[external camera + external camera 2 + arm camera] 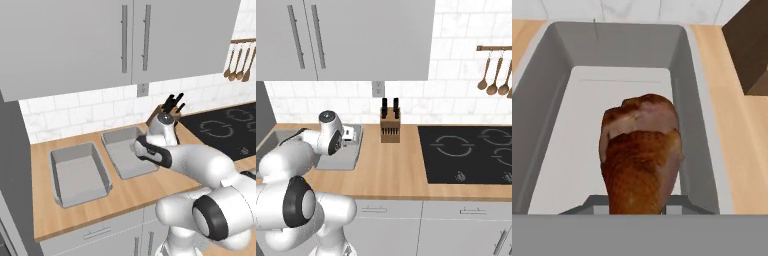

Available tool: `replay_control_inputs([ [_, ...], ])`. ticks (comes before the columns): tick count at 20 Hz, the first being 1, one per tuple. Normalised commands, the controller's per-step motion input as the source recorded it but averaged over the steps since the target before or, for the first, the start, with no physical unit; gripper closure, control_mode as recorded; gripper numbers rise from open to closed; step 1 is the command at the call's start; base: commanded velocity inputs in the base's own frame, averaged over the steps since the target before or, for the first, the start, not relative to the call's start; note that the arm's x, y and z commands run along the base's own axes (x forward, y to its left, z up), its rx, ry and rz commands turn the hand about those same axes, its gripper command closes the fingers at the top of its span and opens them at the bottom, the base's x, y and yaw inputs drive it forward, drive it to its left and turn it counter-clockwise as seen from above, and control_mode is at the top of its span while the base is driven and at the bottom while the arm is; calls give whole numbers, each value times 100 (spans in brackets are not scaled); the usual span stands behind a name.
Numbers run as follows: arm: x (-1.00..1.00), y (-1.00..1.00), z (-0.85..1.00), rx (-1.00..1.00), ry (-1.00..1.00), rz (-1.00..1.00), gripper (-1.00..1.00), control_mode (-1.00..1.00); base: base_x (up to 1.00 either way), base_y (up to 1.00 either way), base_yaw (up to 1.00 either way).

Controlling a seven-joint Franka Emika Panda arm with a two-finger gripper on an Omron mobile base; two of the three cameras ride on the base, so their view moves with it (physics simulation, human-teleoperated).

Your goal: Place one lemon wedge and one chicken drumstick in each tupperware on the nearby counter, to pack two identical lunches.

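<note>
Simulated kitchen, light-brown wooden counter [130,192] under white tile. My gripper [637,207] is clamped on a browned chicken drumstick [641,155], hanging over the right-hand shallow grey tupperware [694,100], near the knife block [167,112]. Placing step; next I judge: lower, release inside its walls.

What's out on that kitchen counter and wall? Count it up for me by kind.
Grey tupperware boxes: 2 (one, the other)
Chicken drumsticks: 1, in the gripper above a box
Knife blocks: 1
Hanging wooden spoons: 4 in the left base view
Total: 8
</note>
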Motion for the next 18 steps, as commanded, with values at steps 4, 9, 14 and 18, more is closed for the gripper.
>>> replay_control_inputs([
  [4, 37, 22, -31, 0, 0, 0, -100, -100, 0, 0, 0],
  [9, 14, 1, -3, 0, 0, 0, -100, -100, 0, 0, 0],
  [14, -6, 0, 3, 0, -1, 0, -100, -100, 0, 0, 0],
  [18, -79, -8, 68, 0, -11, 0, -100, -100, 0, 0, 0],
])
